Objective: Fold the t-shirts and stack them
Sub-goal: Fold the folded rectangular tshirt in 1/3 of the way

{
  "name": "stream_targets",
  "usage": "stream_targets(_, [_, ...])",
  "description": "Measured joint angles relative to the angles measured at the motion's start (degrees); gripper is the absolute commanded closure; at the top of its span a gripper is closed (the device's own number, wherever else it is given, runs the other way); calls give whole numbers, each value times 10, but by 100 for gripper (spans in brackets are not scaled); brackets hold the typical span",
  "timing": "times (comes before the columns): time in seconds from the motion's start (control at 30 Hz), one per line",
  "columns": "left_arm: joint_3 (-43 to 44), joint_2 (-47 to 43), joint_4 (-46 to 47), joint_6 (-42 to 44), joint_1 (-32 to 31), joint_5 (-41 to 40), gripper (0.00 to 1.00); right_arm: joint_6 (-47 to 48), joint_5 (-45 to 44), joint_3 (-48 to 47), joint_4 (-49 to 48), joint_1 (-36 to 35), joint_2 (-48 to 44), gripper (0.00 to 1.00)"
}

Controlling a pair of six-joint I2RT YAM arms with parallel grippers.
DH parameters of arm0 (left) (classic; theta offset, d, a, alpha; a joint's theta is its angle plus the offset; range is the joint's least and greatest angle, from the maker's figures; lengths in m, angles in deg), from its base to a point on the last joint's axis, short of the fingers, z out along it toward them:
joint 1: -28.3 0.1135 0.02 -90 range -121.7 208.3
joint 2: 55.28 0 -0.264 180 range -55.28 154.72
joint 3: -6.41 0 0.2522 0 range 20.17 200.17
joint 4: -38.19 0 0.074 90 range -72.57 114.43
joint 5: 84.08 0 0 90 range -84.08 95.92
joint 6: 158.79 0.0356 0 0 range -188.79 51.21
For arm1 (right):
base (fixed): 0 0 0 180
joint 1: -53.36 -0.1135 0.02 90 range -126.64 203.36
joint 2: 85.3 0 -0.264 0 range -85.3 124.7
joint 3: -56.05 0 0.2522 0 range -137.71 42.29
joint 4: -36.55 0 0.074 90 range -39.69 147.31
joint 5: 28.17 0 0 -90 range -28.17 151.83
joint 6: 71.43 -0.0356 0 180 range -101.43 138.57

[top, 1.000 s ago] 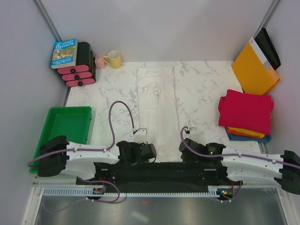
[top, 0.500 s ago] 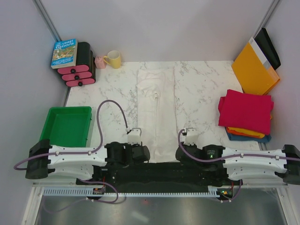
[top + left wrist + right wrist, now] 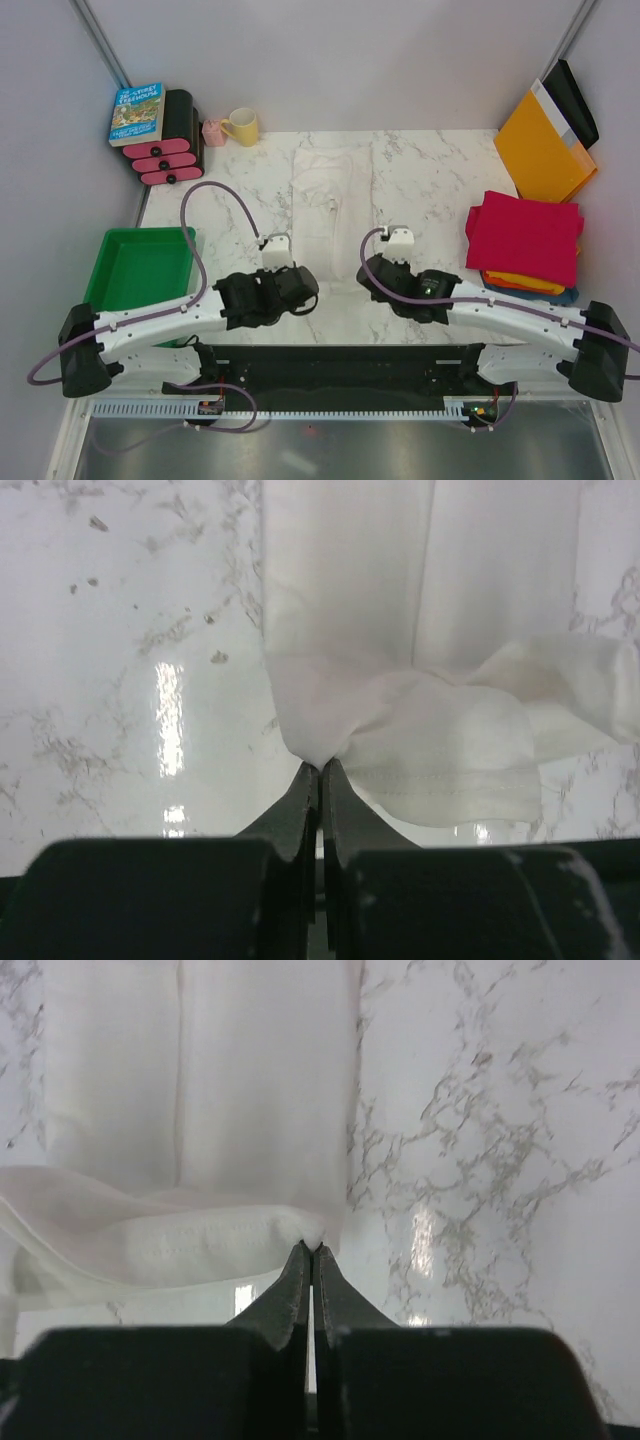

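The white t-shirt (image 3: 333,185), along the middle of the table (image 3: 440,180), now has its near hem carried inward from the near edge, doubling over. The folded t-shirts (image 3: 523,238), red on top, sit stacked at the right edge. Left jaws and right jaws each clamp a hem corner.

White links on left arm (image 3: 150,322) and right arm (image 3: 512,318), black joints and bases. Looping mauve cables (image 3: 212,184). Black tapered fingers (image 3: 300,815).
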Motion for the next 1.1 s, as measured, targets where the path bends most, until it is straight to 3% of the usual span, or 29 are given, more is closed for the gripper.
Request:
stream_targets(0.3, [10, 79, 133, 149, 159, 31, 98, 118, 42, -48, -120, 155, 110, 100])
stream_targets(0.57, [84, 178, 197, 245, 247, 61, 98, 186, 68, -104, -176, 222, 206, 100])
stream_targets(1.1, [237, 381, 226, 310, 328, 102, 98, 225, 103, -231, -219, 293, 386, 100])
